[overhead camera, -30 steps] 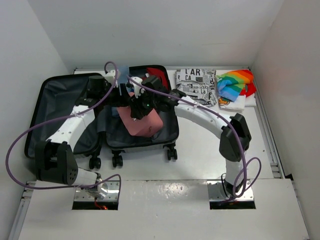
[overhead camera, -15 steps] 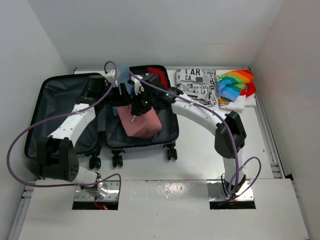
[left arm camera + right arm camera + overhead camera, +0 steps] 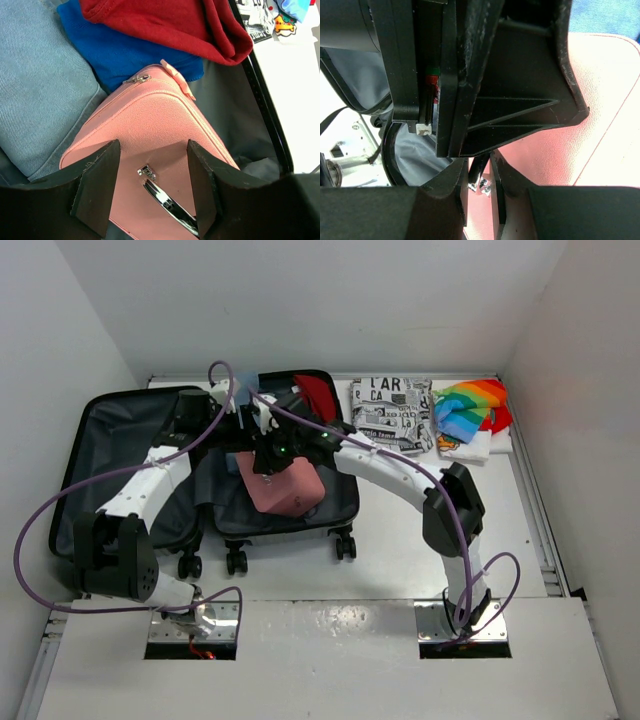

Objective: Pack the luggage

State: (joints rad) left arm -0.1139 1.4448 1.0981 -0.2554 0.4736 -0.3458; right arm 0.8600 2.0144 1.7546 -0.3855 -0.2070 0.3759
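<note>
The luggage (image 3: 100, 455) lies open, its lid half at the left and its right half holding clothes. A small pink box case (image 3: 290, 492) sits in the right half, next to denim (image 3: 40, 85), a blue cloth (image 3: 125, 55) and a red cloth (image 3: 170, 25). My right gripper (image 3: 479, 175) is shut on the case's metal handle (image 3: 482, 184); it also shows in the top view (image 3: 268, 455). My left gripper (image 3: 152, 150) is open just above the pink case (image 3: 150, 115), its fingers on either side of the handle (image 3: 167, 202). It sits just behind the right gripper.
A folded black-and-white printed cloth (image 3: 392, 412) and a rainbow-coloured cloth (image 3: 470, 410) lie on the table right of the luggage. The luggage's wheels (image 3: 236, 560) point to the near side. White walls close in the back and both sides.
My right gripper has moved left with the pink case, which has shifted slightly within the right half of the luggage. My left gripper has stayed over the case.
</note>
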